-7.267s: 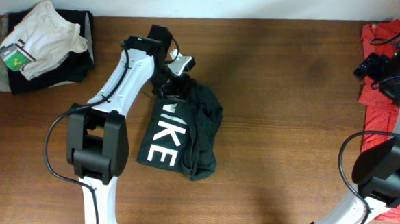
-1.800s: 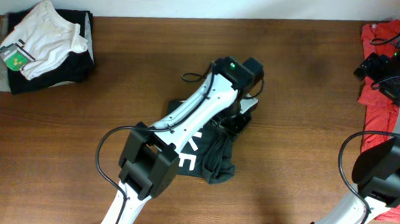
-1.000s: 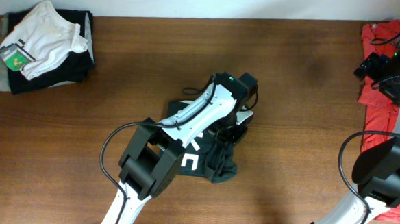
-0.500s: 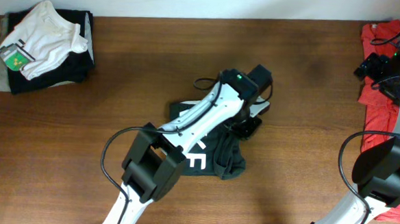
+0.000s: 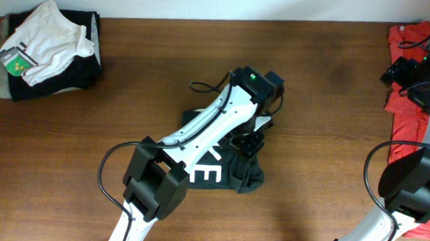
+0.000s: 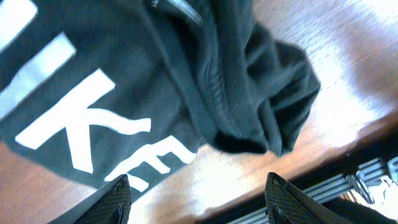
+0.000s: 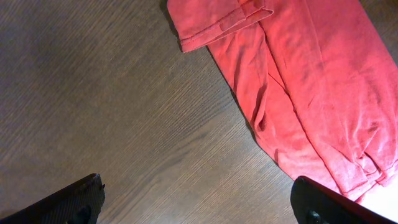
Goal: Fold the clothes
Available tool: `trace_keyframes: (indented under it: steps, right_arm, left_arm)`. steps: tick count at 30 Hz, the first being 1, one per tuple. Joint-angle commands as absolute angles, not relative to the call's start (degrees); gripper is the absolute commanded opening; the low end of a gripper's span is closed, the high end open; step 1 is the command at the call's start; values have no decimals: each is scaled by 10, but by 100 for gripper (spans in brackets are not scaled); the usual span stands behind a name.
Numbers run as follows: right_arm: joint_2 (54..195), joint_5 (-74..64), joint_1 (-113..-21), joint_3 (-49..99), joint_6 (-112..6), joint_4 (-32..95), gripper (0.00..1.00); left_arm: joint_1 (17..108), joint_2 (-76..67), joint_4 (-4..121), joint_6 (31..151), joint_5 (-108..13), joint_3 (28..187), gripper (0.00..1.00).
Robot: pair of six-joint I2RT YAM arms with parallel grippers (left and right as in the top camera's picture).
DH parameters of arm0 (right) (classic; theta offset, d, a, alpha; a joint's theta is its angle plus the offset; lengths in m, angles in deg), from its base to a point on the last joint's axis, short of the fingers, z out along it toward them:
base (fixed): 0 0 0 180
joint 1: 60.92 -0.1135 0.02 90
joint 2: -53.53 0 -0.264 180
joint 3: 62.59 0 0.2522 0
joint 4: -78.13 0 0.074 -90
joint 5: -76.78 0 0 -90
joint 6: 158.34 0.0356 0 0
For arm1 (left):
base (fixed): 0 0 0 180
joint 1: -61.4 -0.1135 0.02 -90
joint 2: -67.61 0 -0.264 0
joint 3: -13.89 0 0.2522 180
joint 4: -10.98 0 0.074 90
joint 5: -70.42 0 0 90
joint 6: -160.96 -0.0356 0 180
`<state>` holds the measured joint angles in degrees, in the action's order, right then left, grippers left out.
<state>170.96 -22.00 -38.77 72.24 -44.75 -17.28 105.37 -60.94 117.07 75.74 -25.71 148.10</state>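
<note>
Black T-shirt [image 5: 240, 173] lies bunched near the middle of the bench [image 5: 324, 141] in my overhead view, with its white lettering [image 5: 211, 172] face up. My left arm [image 5: 207, 131] reaches across it, and the left end effector [image 5: 248, 143] is over its upper right part. A red T-shirt [image 5: 400, 126] sits at the far right edge with the right end effector [image 5: 396, 73] over it. A stack of folded clothes [image 5: 46, 41] rests in the far left corner.

From the left wrist I see the fingers [image 6: 115, 194] spread with nothing between them, and the black shirt lies rumpled on the wood below.

From the right wrist, the fingers [image 7: 81, 194] stand wide apart above bare wood, gripping nothing. The red shirt lies spread to their upper right.
</note>
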Motion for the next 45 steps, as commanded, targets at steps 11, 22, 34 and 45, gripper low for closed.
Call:
trace_keyframes:
  steps: [11,22,34,45]
  right_arm:
    - [1703,-229,-388,729,-444,-173,99]
    - [1703,-229,-388,729,-444,-173,99]
    - [1703,-229,-388,729,-444,-173,99]
    - [1703,-229,-388,729,-444,-173,99]
  left_arm:
    - [1055,-596,1094,776,-364,1344,80]
    - [1056,-597,1040,793,-370,1301,51]
    - [1056,-583,1065,775,-368,1372,10]
    - [1056,-583,1078,752,-364,1391,0]
